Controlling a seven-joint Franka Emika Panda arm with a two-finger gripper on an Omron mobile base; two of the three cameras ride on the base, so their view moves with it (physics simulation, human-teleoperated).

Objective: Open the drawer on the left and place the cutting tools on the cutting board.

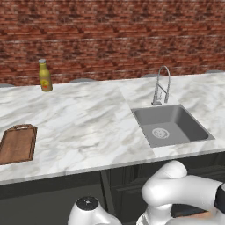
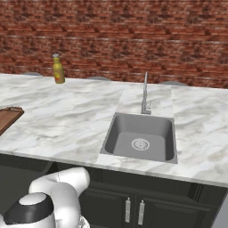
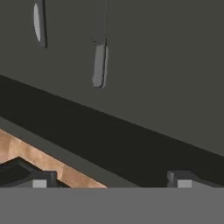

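The brown wooden cutting board (image 1: 17, 144) lies bare on the marble counter at the far left, and its corner shows at the left edge of the right base view (image 2: 7, 118). The cutting tools lie in the open drawer. The drawer under the counter's left part stands open. In the hand view my gripper (image 3: 111, 180) is open and holds nothing. It is low, facing down into the dark drawer with two slim cutting tools in it. The fingertips (image 3: 40, 179) stand wide apart.
A yellow bottle (image 1: 45, 75) stands at the counter's back left. A grey sink (image 1: 169, 125) with a tall faucet (image 1: 160, 85) sits to the right. Below the sink are doors with vertical handles (image 2: 134, 211). The drawer's dark inner wall and the wooden floor (image 3: 35, 159) lie beneath the gripper.
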